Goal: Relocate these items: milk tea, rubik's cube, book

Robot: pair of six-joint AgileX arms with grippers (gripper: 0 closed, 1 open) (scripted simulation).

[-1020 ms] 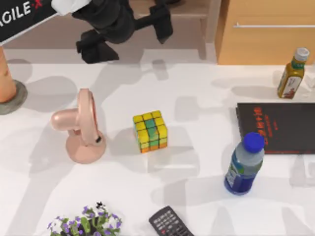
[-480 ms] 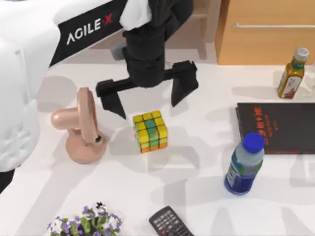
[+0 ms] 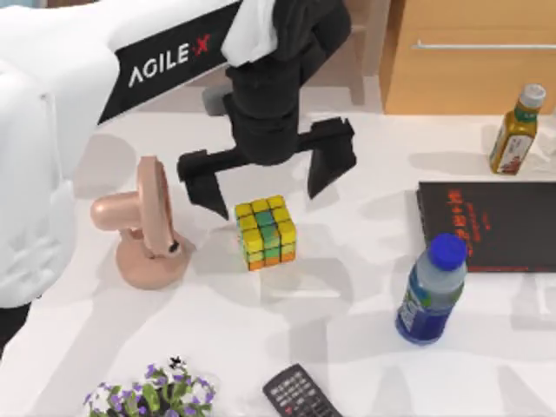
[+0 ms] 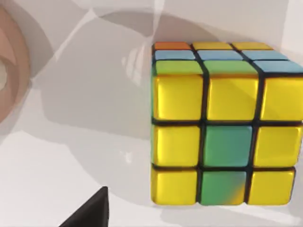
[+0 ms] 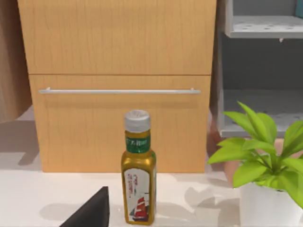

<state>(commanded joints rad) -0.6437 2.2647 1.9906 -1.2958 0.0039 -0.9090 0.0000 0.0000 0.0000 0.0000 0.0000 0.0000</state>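
The rubik's cube, with yellow, green and orange squares, rests on the white table near the middle. My left gripper hangs open just behind and above it, one black finger on each side of the cube's back edge, apart from it. In the left wrist view the cube is close and large. My big white left arm covers the table's left side, so the milk tea is hidden. The book is in view. A dark bit of my right gripper faces a bottle and a cabinet.
A pink fan stands just left of the cube. To the right are a blue-capped bottle, a flat black book and a yellow-brown bottle. A remote and flowers lie at the front edge; a wooden cabinet is behind.
My left arm swung in from the back left and came down over the cube, gripper staying open. The arm now covers the orange cup seen at the left edge a second ago.
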